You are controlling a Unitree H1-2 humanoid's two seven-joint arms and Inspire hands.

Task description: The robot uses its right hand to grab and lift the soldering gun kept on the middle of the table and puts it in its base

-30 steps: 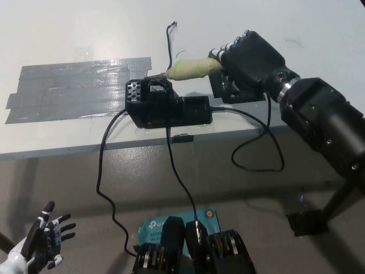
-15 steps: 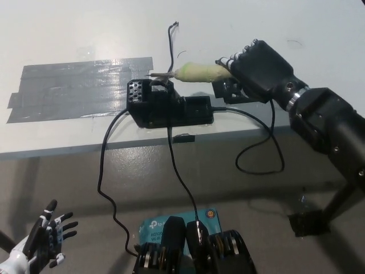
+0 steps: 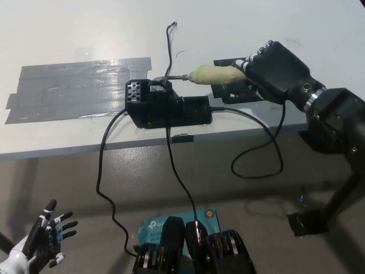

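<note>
The scene is brightly and evenly lit from above, and the white desk (image 3: 74, 34) comes out nearly overexposed, pale and without texture toward the top of the frame. The grey tape patch (image 3: 74, 88) carries a soft sheen with faint wrinkle highlights. Shadows are weak and diffuse: a thin dark line runs under the desk's front edge, and the floor (image 3: 68, 182) below is dimmer, a muddy grey-brown. The black base (image 3: 165, 108) and the black right robot hand (image 3: 274, 68) lose detail in their dark surfaces, with only small glints on the knuckles. Focus is moderate throughout; fine edges are slightly soft, with compression noise. The white left robot hand (image 3: 43, 240) at the lower left looks a little blurred.
</note>
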